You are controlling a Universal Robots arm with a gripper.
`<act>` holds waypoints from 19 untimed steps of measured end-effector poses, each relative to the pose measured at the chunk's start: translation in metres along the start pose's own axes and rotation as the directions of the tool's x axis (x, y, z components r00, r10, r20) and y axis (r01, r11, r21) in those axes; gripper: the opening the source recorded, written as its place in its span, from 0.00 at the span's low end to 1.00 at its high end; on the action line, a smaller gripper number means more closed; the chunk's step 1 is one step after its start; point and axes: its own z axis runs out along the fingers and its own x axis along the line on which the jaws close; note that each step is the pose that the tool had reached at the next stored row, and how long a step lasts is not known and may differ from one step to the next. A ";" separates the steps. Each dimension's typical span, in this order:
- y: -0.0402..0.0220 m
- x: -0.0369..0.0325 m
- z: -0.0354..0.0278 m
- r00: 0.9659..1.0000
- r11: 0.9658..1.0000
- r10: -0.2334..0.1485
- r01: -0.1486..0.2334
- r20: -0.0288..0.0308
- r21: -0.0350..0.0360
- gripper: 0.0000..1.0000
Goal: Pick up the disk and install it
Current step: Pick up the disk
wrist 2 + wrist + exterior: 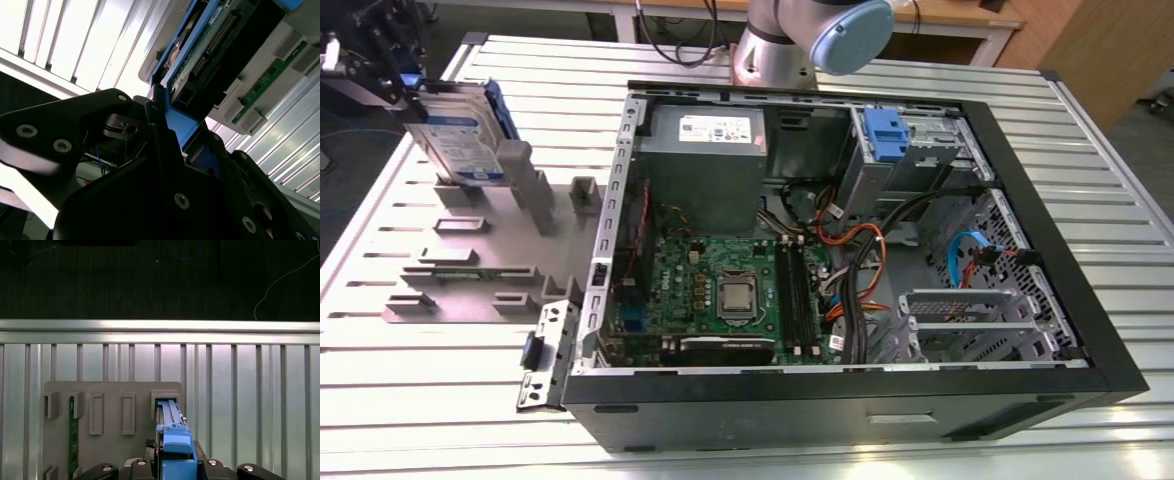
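Blue-edged disk (459,138) (upright) seemingly pinched by fingers (159,131).

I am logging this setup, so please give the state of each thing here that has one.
disk: standing upright in the grey holder
gripper: shut on the disk's blue bracket
computer case: lying flat, side open
blue caddy: seated in the case's bay

Open computer case (854,400) sits on the table (454,400), holder block (467,270) right beside it on the exterior view's left. The disk (460,140) stands tilted in a slot at the block's far end.
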 end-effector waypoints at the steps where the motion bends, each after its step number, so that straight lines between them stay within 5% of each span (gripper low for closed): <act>1: 0.0000 0.0000 -0.0005 1.000 1.000 0.000 0.000 0.000 0.000 0.37; 19: 0.0000 -0.0002 -0.0057 1.000 1.000 0.000 0.000 0.000 0.000 0.37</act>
